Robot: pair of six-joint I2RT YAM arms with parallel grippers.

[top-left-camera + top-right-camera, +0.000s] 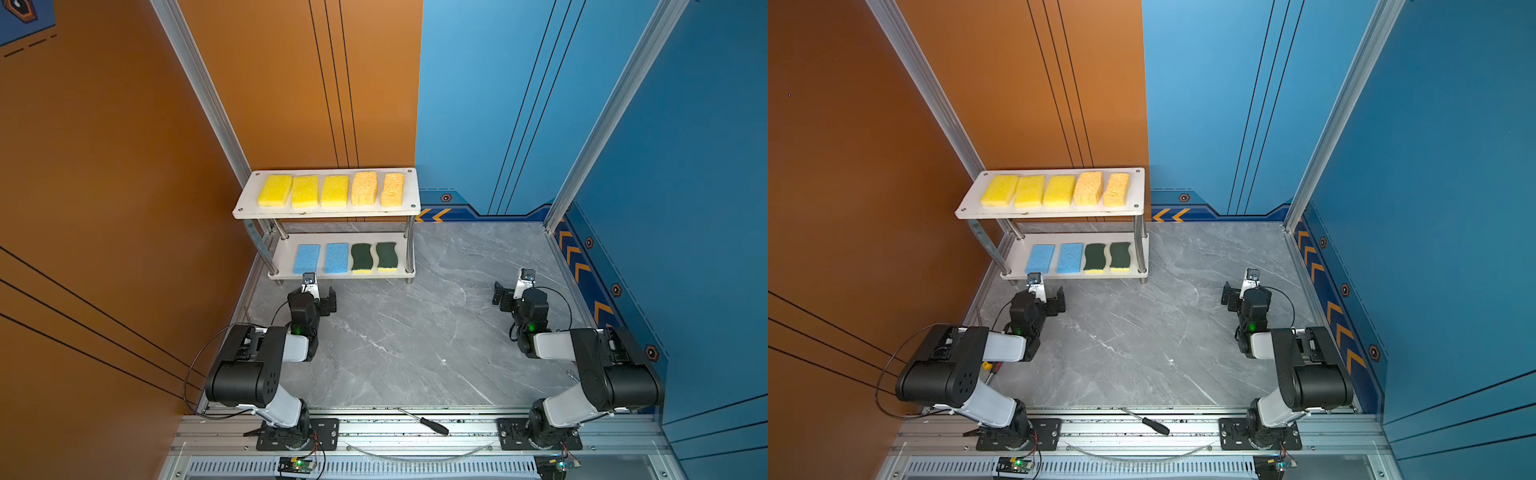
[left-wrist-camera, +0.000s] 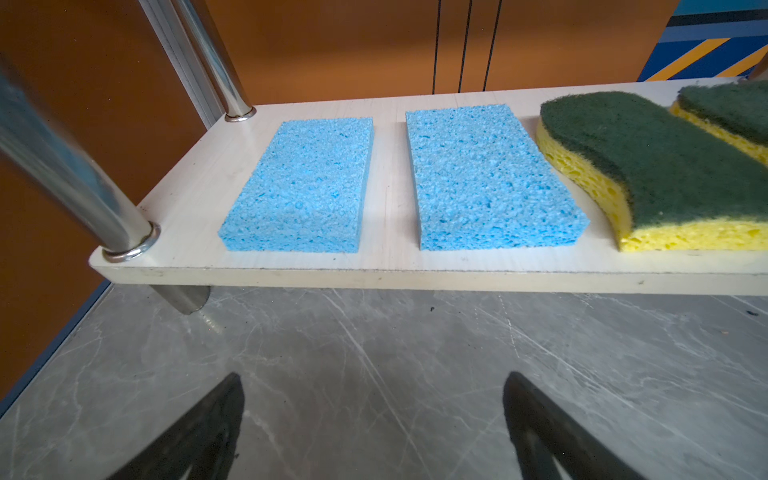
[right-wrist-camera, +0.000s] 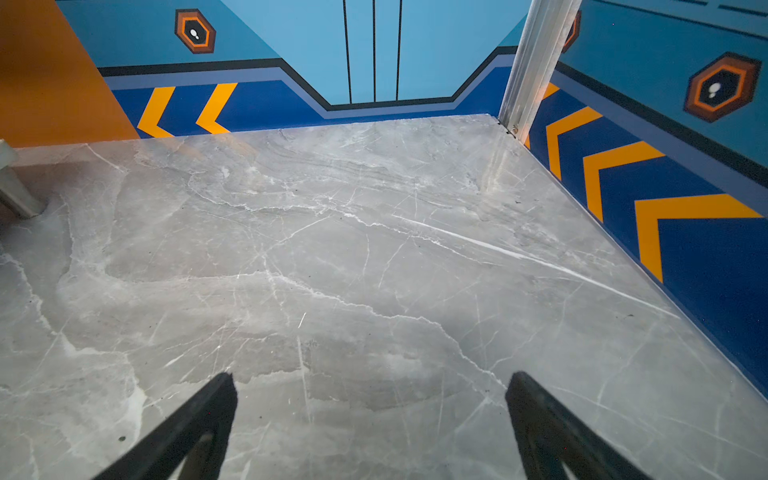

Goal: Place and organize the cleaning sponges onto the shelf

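Note:
The shelf (image 1: 328, 215) stands at the back left against the orange wall. Its top board carries three yellow sponges (image 1: 304, 191) and two orange sponges (image 1: 364, 188) in a row. On the lower board (image 2: 386, 266) lie two light blue sponges (image 2: 303, 187) (image 2: 486, 178) and two wavy green-on-yellow sponges (image 2: 656, 166), side by side. My left gripper (image 2: 374, 382) hovers open and empty over the table just in front of the lower board (image 1: 320, 299). At the right, away from the shelf, my right gripper (image 3: 371, 380) is open over bare table with nothing between its fingers (image 1: 509, 297).
The grey marble table (image 1: 415, 332) is walled orange on the left and blue at the back and right. A chrome shelf leg (image 2: 83, 178) stands close to the left gripper. A black-handled screwdriver (image 1: 428, 424) lies on the front aluminium rail between the arm bases.

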